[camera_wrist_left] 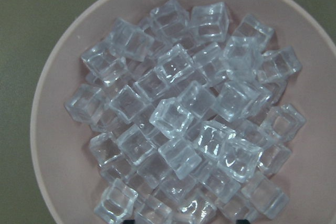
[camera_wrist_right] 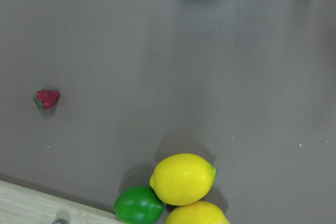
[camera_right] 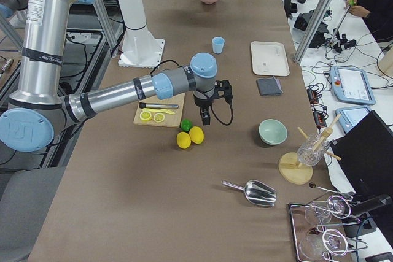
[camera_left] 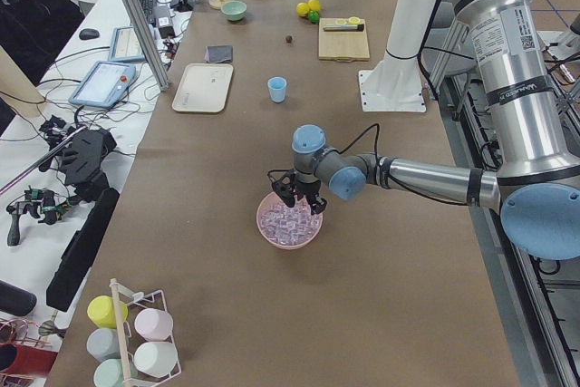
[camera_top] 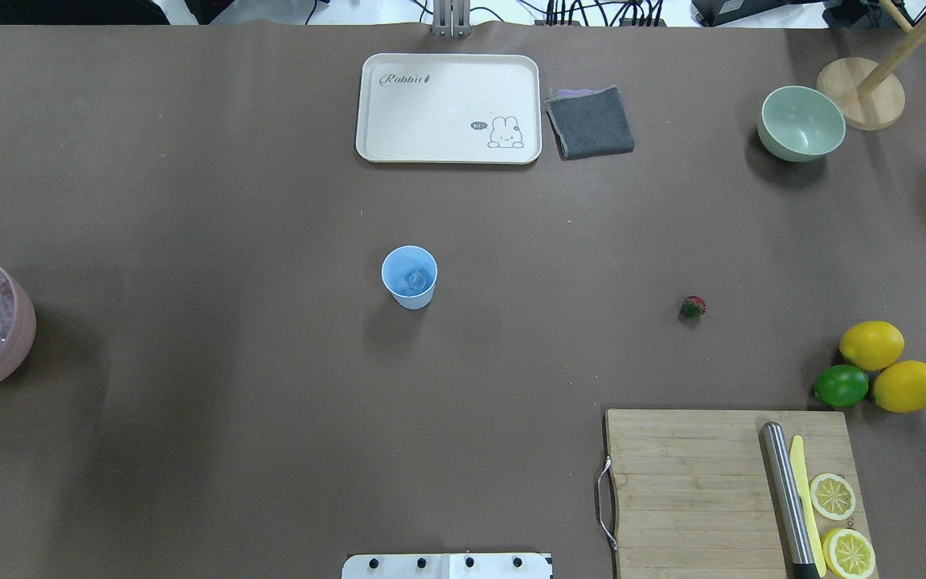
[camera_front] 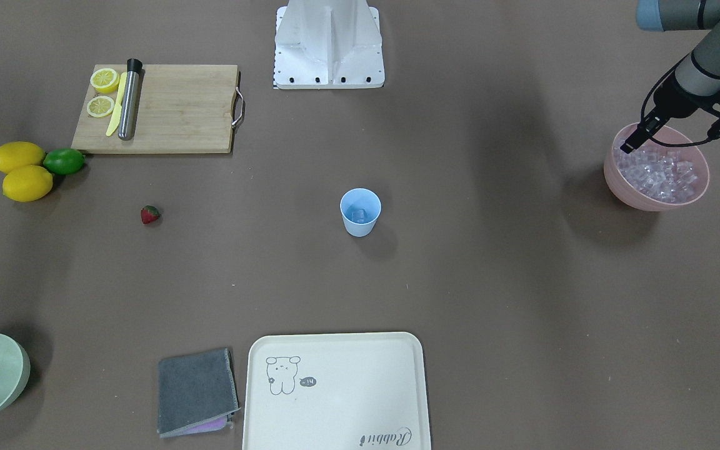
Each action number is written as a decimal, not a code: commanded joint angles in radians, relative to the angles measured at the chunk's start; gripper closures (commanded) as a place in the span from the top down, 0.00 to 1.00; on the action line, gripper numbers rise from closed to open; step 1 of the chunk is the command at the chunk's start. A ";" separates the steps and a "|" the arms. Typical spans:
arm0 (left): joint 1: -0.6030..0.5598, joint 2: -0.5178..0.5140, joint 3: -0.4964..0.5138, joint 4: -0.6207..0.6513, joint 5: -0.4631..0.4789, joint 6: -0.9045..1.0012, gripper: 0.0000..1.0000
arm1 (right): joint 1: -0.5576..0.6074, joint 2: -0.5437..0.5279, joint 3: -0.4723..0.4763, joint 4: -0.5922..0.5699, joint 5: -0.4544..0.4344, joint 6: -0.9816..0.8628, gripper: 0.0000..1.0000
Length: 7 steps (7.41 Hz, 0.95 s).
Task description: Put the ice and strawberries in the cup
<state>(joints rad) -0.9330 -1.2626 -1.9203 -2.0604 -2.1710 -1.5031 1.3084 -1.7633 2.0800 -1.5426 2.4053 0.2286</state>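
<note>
The light-blue cup point(camera_front: 360, 212) stands upright mid-table with one ice cube inside; it also shows in the overhead view point(camera_top: 409, 277). The strawberry point(camera_front: 150, 214) lies alone on the table, and also shows in the right wrist view point(camera_wrist_right: 46, 98). Several ice cubes point(camera_wrist_left: 184, 119) fill the pink bowl point(camera_front: 613, 181). My left gripper point(camera_front: 672, 140) hangs open just above the ice, its fingers apart and holding nothing. My right gripper point(camera_right: 206, 115) hovers above the lemons, away from the strawberry. I cannot tell whether it is open or shut.
A cutting board point(camera_top: 688, 482) holds lemon halves, a yellow knife and a steel rod. Two lemons and a lime point(camera_top: 837, 385) lie beside it. A cream tray point(camera_top: 447, 108), a grey cloth point(camera_top: 589, 121) and a pale green bowl point(camera_top: 801, 122) sit at the far edge.
</note>
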 commanded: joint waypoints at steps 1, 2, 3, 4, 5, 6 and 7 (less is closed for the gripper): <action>0.006 -0.004 0.001 0.000 0.002 0.001 0.71 | 0.000 -0.005 0.002 -0.001 0.000 0.000 1.00; 0.020 -0.006 0.001 0.000 0.028 0.001 0.71 | 0.000 -0.005 0.002 -0.001 0.000 0.000 1.00; 0.029 -0.005 0.001 0.000 0.036 0.000 0.67 | 0.000 -0.008 0.002 -0.001 0.000 0.000 1.00; 0.029 -0.004 0.003 0.000 0.037 0.000 0.64 | 0.000 -0.008 0.002 -0.001 0.000 0.000 1.00; 0.029 -0.001 0.003 0.000 0.037 0.000 0.63 | 0.000 -0.010 0.003 0.001 0.000 0.000 1.00; 0.031 -0.001 0.003 0.000 0.037 0.000 0.63 | 0.000 -0.010 0.003 -0.001 0.000 0.000 1.00; 0.031 0.000 0.003 0.000 0.037 0.000 0.62 | 0.000 -0.011 0.003 -0.001 0.000 0.000 1.00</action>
<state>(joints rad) -0.9029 -1.2640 -1.9176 -2.0601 -2.1341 -1.5033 1.3085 -1.7734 2.0828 -1.5428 2.4053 0.2286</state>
